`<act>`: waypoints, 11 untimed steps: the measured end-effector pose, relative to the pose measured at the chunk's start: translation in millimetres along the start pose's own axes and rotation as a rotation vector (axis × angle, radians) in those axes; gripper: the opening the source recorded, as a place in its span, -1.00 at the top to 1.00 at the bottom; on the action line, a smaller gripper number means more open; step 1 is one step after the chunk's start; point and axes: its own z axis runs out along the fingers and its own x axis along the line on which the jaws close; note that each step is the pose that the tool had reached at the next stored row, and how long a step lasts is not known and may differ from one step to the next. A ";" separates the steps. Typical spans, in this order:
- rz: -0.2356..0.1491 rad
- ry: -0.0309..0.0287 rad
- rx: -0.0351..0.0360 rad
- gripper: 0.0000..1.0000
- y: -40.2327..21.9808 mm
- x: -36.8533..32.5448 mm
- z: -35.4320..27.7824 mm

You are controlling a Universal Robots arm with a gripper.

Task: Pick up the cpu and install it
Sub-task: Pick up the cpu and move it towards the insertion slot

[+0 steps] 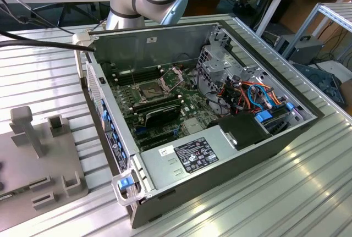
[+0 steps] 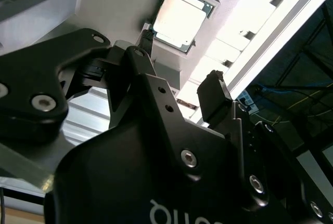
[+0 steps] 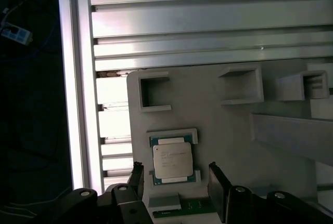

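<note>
Find cpu (image 3: 173, 161) (image 2: 180, 21) flat, metal top up, in its nest on grey fixture plate (image 3: 234, 130), in both wrist views; find gripper (image 3: 177, 186) spread open and empty above it, fingers (image 3: 217, 185) flanking chip, apparently touching nothing; judge pick-up not yet made, install wholly left. Place plate (image 1: 33, 160) at 9 o'clock of computer case (image 1: 165, 44) in exterior view; make out socket (image 1: 148, 89) inside, frame seemingly raised, contents unclear; lose plate's outer part past picture edge.
</note>
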 end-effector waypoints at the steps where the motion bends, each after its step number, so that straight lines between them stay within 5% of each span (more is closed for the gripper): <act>1: 0.000 0.0000 0.0000 -0.23 0.0 0.0 0.2; 11: 0.000 -0.0001 -0.0001 -0.23 -0.1 0.0 1.7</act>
